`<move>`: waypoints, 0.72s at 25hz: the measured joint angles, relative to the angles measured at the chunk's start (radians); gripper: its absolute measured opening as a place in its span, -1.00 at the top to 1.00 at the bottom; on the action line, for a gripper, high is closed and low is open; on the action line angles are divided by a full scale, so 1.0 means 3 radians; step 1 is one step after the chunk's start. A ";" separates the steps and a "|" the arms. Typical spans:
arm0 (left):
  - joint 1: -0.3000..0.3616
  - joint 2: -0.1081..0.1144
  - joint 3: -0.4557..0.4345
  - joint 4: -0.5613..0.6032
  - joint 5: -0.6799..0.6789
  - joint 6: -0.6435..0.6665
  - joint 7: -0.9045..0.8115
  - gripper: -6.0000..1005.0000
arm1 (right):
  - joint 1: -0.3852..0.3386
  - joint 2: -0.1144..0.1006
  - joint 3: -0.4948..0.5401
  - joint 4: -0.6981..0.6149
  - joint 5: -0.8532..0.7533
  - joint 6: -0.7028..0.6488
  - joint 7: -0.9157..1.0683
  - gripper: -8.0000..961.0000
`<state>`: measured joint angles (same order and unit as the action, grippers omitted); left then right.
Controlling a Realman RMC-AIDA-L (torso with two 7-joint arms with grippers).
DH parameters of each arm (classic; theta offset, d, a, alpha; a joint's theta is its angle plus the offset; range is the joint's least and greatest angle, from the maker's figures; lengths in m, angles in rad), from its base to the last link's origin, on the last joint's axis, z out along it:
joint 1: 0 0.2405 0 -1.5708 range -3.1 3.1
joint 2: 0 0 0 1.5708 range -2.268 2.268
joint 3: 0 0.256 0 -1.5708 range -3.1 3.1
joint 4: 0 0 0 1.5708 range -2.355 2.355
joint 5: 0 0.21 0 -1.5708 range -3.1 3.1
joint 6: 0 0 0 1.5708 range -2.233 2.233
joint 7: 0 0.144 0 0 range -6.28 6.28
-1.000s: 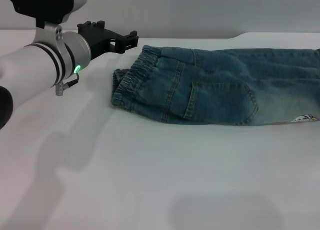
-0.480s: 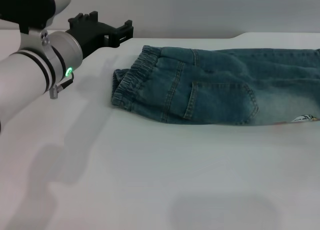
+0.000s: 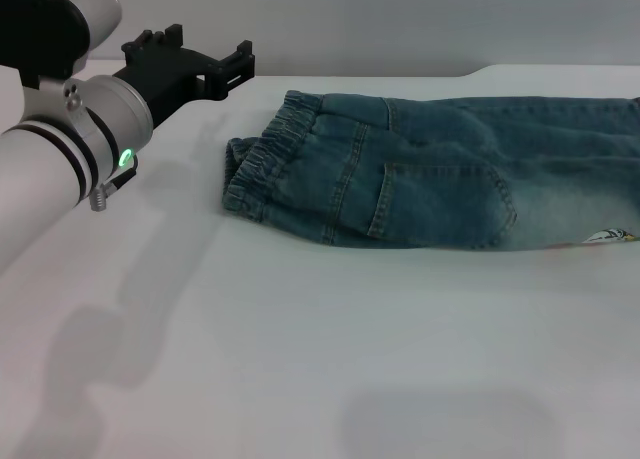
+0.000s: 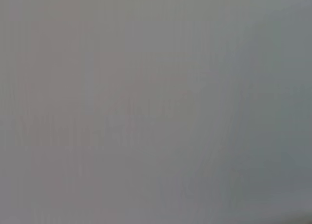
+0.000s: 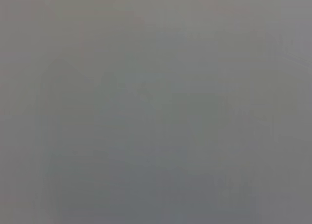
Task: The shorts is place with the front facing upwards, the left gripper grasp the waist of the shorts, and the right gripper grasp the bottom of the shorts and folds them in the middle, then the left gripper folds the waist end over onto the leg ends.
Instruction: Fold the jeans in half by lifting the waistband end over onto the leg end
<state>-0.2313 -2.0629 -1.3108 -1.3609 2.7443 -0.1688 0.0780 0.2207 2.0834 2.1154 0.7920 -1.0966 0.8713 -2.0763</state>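
The shorts [image 3: 440, 174] are shown as teal-blue denim laid flat on the white table [image 3: 300, 359], in the far right part of the head view, with the cloth running out of the picture at the right edge. They are seen folded lengthwise, so that a single narrow band of denim is presented. The waist of the shorts [image 3: 262, 164], a gathered elastic band with stitched rows, is turned toward the robot's left and forms the end nearest the arm. A patch pocket [image 3: 440, 204] with pale stitching is seen on the upper layer, and a pale faded area is spread across the denim to the right of it. A small light-coloured tag [image 3: 608, 236] is visible at the near edge by the right border; the leg hems are cut off by the frame. No containers are shown. The left gripper [image 3: 190, 64], black and mounted on a silver-white arm marked by a green light [image 3: 125, 159], is held above the table at the far left, near the waist but apart from it, with a strip of bare table between them. Nothing is held or touched by it, and whether its fingers are spread or pressed together cannot be told. The right gripper is not seen in the head view. Both wrist views are filled by a featureless grey field in which nothing can be made out.
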 joint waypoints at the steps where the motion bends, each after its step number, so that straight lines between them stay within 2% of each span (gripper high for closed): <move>1: 0.0003 0.0001 0.0006 -0.0005 0.0000 0.0000 0.0000 -0.69 | 0.0001 -0.0001 -0.0001 -0.0009 0.0000 0.0007 0.0000 0.66; 18: 0.0098 0.0004 0.0102 -0.0084 0.0010 0.0008 0.0001 -0.69 | 0.0011 -0.0006 0.0000 -0.0053 0.0000 0.0052 -0.0010 0.65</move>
<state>-0.2019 -2.0616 -1.2802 -1.3862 2.7471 -0.1663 0.0783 0.2241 2.0815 2.1154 0.7759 -1.0965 0.8867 -2.0793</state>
